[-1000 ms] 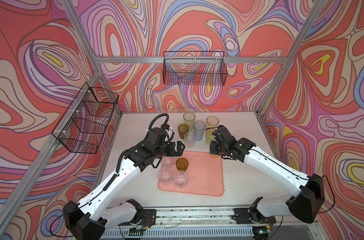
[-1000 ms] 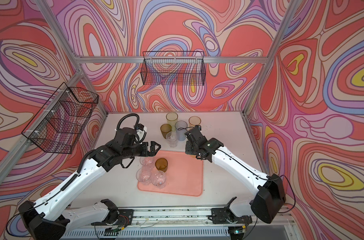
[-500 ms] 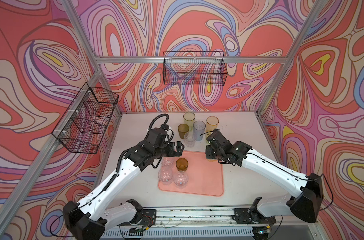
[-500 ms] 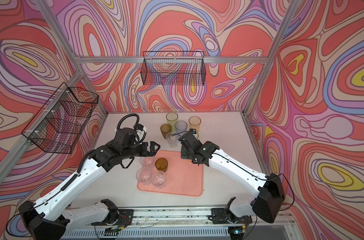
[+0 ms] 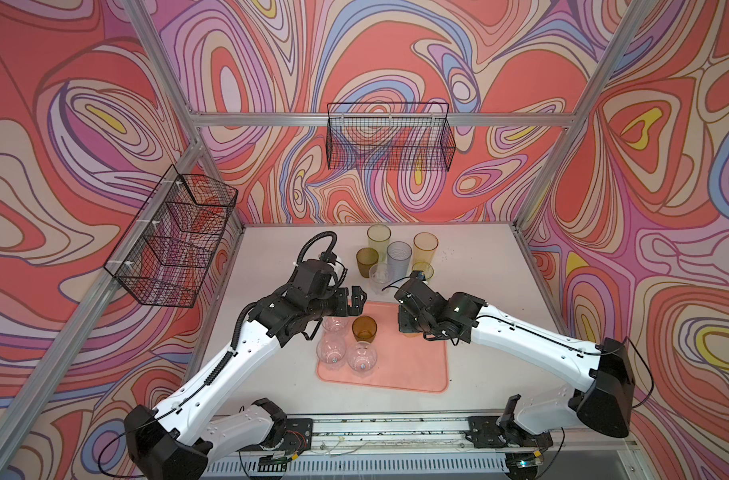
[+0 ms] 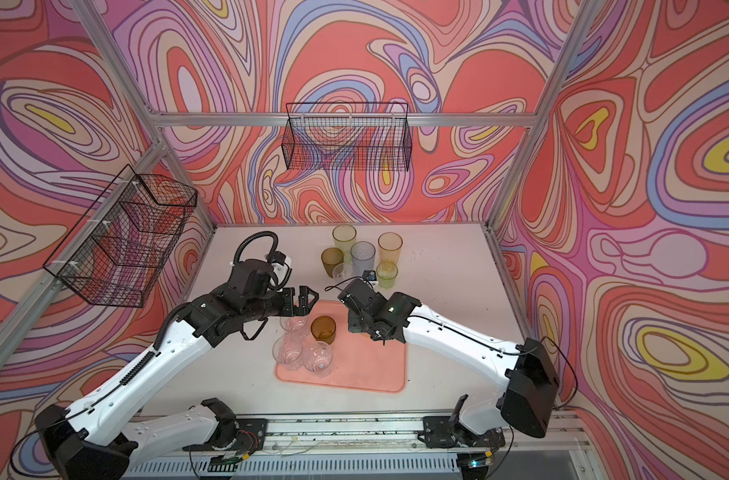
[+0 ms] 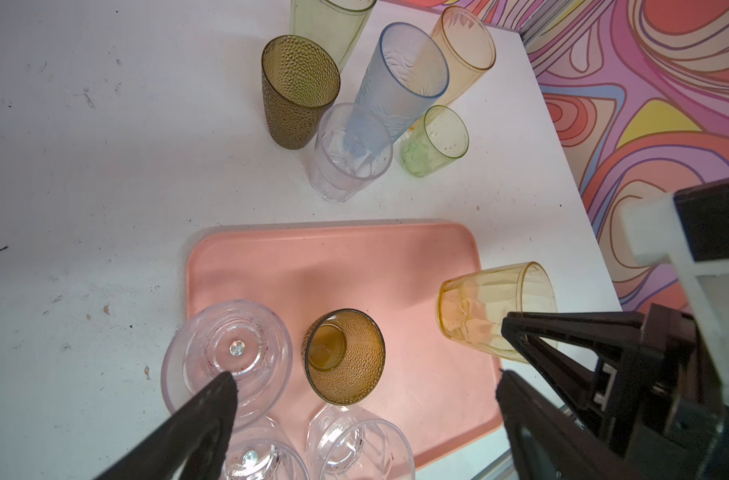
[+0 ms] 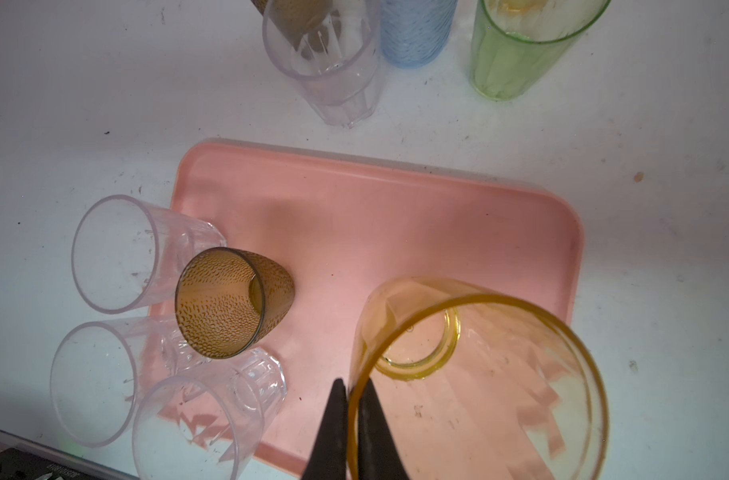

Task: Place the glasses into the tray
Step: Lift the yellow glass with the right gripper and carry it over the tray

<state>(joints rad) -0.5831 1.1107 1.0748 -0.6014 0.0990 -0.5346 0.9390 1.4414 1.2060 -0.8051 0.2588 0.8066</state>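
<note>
While the amber glass (image 7: 491, 309) hangs in the right fingers (image 8: 333, 419): clamped on its rim, mouth up, above the tray (image 8: 396, 216) near its right edge
Tray: lower straight until the base sits flat on bare pink, well apart from the brown glass (image 7: 344, 357), then let go
Left fingers (image 7: 204, 415): spread wide, empty, over the tray's far left corner
Table (image 7: 105, 166): six glasses (image 7: 396, 83) wait beyond the tray's far edge

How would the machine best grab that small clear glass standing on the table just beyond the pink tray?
Probably by its rim, from above on the side facing the tray: one finger inside, one outside. The clear faceted tumbler stands upright, mouth open, and the tall blue-grey tumbler and brown dimpled tumbler crowd its far side, leaving the near side open.
</note>
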